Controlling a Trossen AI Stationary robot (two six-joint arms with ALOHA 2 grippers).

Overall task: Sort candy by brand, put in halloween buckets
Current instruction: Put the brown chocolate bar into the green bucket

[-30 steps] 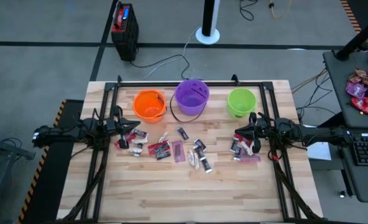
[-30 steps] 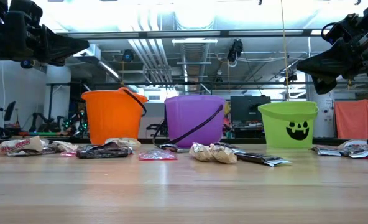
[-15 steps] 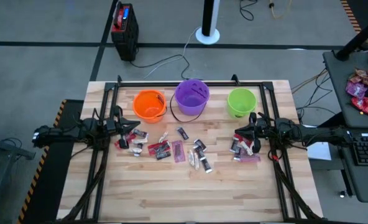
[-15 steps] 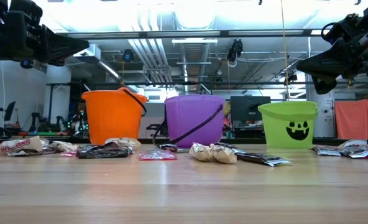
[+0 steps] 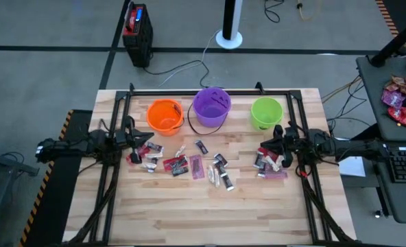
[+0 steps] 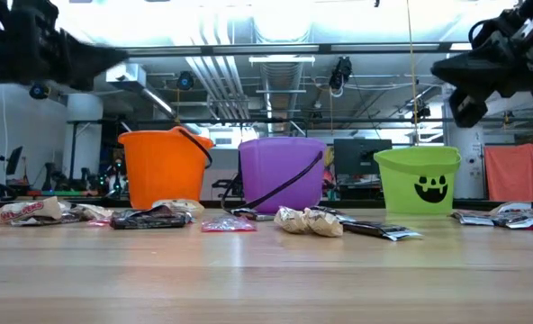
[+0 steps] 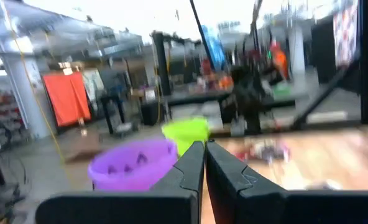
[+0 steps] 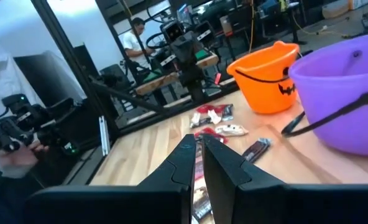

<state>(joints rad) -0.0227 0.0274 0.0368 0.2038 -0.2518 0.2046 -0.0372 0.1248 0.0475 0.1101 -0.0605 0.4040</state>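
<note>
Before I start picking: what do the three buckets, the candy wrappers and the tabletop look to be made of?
Orange bucket, purple bucket and green bucket: apparently moulded plastic, smooth with a soft sheen, uniform colour; the green one has a printed face. Candy wrappers: thin, crinkled film or foil, some glinting. Table: pale wood planks, visible seams and grain, lightly glossy, probably sealed.

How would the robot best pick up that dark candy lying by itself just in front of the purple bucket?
Probably from straight above, hand fingers pinching across the narrow sides of the dark candy: it lies flat on the table, with clear wood around it.
</note>
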